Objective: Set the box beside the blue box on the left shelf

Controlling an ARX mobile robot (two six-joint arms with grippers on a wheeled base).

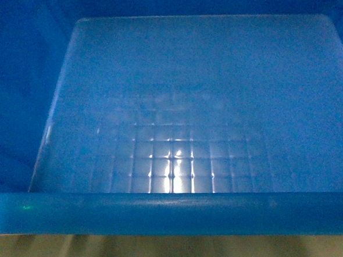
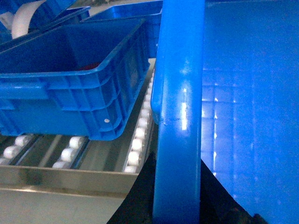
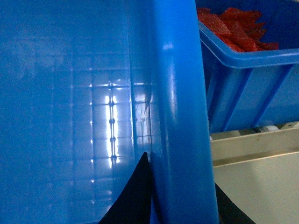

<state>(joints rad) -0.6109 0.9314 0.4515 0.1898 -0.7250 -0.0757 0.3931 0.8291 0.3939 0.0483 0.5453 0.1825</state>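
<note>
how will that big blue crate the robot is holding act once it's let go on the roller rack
The crate looks empty, so probably light. Its thick rim and moulded floor suggest it stays stiff. On the white rollers it would likely glide easily and might drift toward the neighbouring blue box.

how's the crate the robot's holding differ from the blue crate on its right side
The held crate is empty, showing a bare grid floor; the right-hand crate holds red material. The held crate's rim is straddled by the right hand; the right-hand crate is ungripped. Both are bright blue plastic with thick rims.
</note>
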